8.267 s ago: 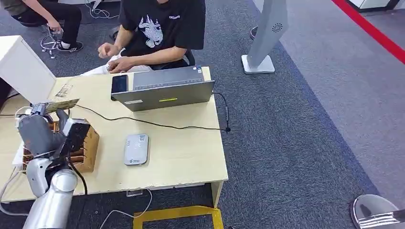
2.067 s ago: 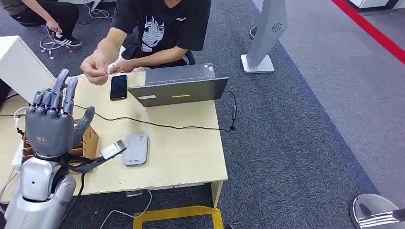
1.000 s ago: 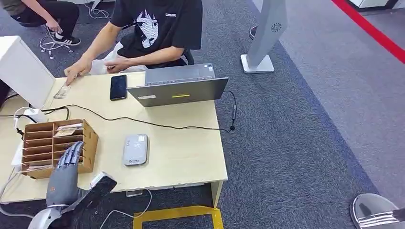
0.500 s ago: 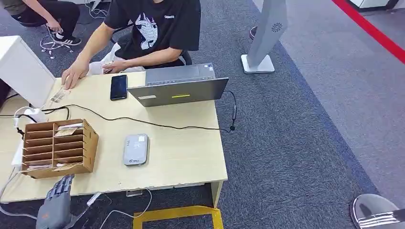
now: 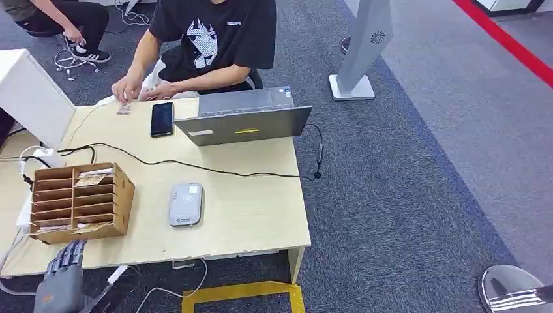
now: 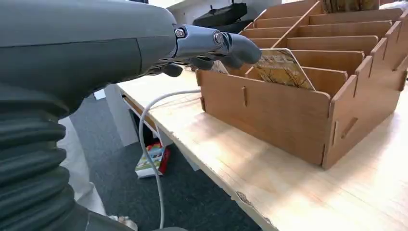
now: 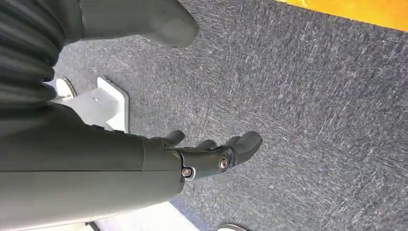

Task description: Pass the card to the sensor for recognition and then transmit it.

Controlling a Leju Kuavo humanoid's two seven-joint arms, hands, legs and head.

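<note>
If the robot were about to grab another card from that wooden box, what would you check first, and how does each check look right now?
1. Left robot hand free to grasp: ok, it holds nothing, fingers apart.
2. Cards left in the wooden rack: ok, several cards stand in the slots.
3. Sensor uncovered on the table: ok.
4. Black cable away from the sensor: ok, it runs behind it.
5. Person's hand away from the rack: ok, it is at the table's far edge.
6. Right robot hand out of the way: ok, hanging over the carpet.

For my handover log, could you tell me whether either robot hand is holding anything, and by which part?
Nothing is held: the left robot hand is raised beside the wooden rack and the right robot hand hangs over carpet, both without a card.
</note>
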